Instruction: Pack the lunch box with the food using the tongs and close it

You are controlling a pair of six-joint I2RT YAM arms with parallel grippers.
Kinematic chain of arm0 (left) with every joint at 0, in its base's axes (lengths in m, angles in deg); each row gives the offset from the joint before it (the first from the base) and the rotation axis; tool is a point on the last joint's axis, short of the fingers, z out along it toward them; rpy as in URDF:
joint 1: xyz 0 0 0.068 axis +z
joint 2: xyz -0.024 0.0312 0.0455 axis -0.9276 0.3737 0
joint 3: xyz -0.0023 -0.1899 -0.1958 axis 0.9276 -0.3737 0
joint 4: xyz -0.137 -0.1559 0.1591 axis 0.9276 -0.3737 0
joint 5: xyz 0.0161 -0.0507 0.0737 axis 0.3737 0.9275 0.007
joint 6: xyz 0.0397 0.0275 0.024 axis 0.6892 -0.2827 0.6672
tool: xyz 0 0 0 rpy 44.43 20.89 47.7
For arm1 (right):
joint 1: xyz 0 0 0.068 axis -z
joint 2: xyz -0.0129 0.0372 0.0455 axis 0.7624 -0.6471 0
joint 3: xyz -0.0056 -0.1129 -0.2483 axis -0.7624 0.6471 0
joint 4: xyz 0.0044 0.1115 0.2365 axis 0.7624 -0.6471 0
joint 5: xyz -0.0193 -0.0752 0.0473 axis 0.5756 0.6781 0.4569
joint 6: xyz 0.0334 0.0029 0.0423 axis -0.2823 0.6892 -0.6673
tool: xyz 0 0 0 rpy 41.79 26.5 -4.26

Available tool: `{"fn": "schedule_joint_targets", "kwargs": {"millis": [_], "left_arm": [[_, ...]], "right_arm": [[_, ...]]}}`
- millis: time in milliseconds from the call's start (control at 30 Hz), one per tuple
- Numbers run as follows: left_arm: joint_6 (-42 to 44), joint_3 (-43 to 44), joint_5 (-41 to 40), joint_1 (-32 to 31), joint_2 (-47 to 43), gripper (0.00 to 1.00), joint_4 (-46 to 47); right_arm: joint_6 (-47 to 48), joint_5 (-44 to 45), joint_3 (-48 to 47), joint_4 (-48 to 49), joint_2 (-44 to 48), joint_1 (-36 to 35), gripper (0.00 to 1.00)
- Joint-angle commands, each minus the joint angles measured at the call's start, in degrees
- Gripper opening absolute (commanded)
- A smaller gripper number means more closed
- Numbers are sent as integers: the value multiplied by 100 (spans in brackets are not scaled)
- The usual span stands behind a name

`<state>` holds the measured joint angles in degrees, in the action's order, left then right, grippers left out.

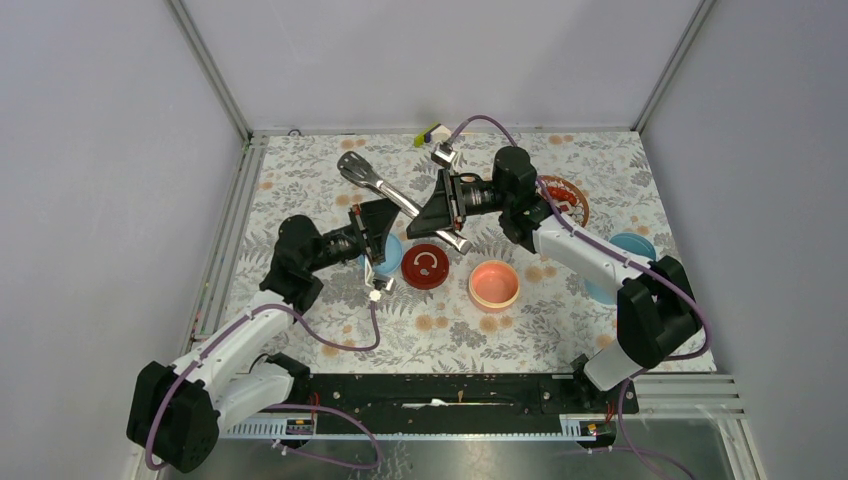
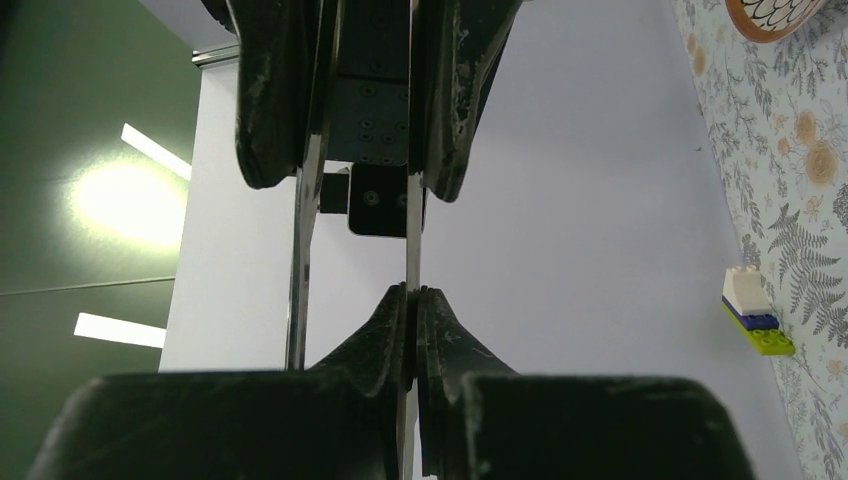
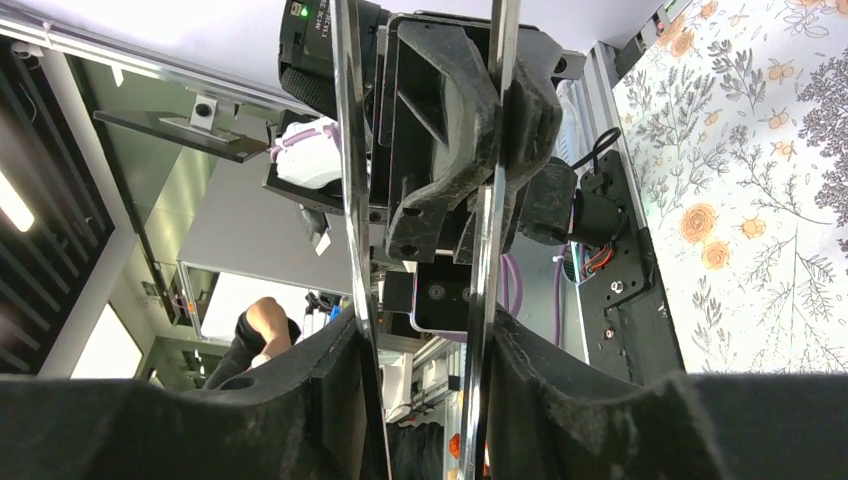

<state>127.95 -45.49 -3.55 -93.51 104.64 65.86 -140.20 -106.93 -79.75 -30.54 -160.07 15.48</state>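
Observation:
The silvery tongs [image 1: 395, 197] hang slanted above the table's middle, held by both grippers. My left gripper [image 2: 412, 295] is shut on one tong arm [image 2: 411, 240]; the other arm [image 2: 300, 250] runs free beside it. My right gripper [image 3: 425, 335] closes around both arms [image 3: 350, 180] from outside, its pads touching each. The lunch box lies in parts: a salmon-pink bowl [image 1: 494, 284], a light-blue disc [image 1: 388, 252] under the left gripper [image 1: 378, 232], and a light-blue shell [image 1: 628, 250] partly behind the right arm. Red-brown food [image 1: 562, 190] sits in the patterned dish [image 1: 578, 203].
A dark red round piece [image 1: 425, 267] with a white ring mark lies left of the pink bowl. A small block of toy bricks [image 1: 430, 133] sits at the back edge, also visible in the left wrist view [image 2: 755, 312]. White walls enclose the table.

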Motion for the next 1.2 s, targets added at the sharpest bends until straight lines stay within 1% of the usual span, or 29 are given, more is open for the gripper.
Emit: {"fn": "schedule_joint_targets", "kwargs": {"millis": [0, 67, 167, 267, 400, 533, 600, 700, 767, 800, 900, 933, 1000, 1033, 1167], "left_arm": [[50, 191, 96, -30, -163, 1, 325], [-16, 186, 78, -30, -167, 10, 397], [-131, 204, 6, -30, -194, 28, 439], [-149, 196, -61, -30, -232, 38, 444], [-245, 227, -96, -30, -293, 42, 432], [-205, 226, -75, -26, -346, 48, 318], [-241, 220, -66, -30, -383, 52, 301], [-271, 204, -79, -30, -490, 59, 178], [-357, 246, -183, -30, -618, 64, -99], [-458, 321, -287, -30, -712, 68, -395], [-630, 756, -728, -30, -907, 80, -1885], [-678, 886, -925, -30, -906, 86, -2231], [-1007, 1251, -1350, -30, -827, 94, -2959], [-1308, 1488, -1569, -30, -737, 98, -3259], [-3233, 2711, -2626, -30, -159, 99, -4357]], "right_arm": [[201, -20, -292, -20, 208, -69, 45], [194, -36, -321, -12, 193, -68, 43], [209, -55, -366, -11, 182, -46, 43], [207, -72, -424, -11, 186, 10, 42], [100, -78, -427, 125, 194, 148, 42], [-460, -115, -341, 742, 170, 362, 42], [-568, -121, -342, 890, 169, 459, 42], [-557, -134, -323, 895, 194, 611, 43], [-458, -159, -335, 803, 219, 756, 43], [-324, -165, -349, 659, 241, 849, 43], [528, -166, -497, -274, 371, 1123, 43], [978, -143, -619, -801, 413, 1208, 43], [2038, -32, -945, -2237, 461, 1348, 43], [2555, 67, -1112, -2803, 470, 1417, 43], [4414, 586, -1912, -5087, 432, 1748, 44]]}}
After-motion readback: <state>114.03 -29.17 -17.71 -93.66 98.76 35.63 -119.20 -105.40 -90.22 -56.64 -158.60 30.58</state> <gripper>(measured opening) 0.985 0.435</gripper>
